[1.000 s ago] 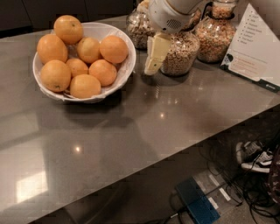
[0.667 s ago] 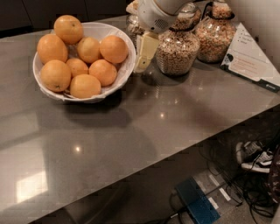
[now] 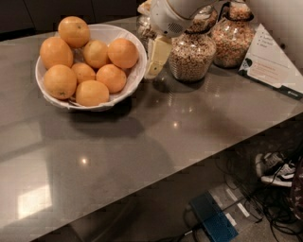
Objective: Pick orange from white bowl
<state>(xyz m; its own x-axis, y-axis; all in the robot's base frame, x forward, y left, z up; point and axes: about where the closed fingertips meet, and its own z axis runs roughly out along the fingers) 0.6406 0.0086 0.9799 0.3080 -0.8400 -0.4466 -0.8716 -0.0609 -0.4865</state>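
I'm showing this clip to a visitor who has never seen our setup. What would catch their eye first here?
The white bowl heaped with bright oranges stands out first, at the back left of the dark grey counter. Next comes the robot's pale gripper, hanging just right of the bowl's rim, beside the glass jars of cereal.

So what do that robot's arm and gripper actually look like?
The arm is smooth, glossy white, ending in a rounded, bulbous wrist casing. Below that, the gripper is a pale cream, flat, tapering piece. It hangs just right of the white bowl, beside a cereal jar. No cables show on either part.
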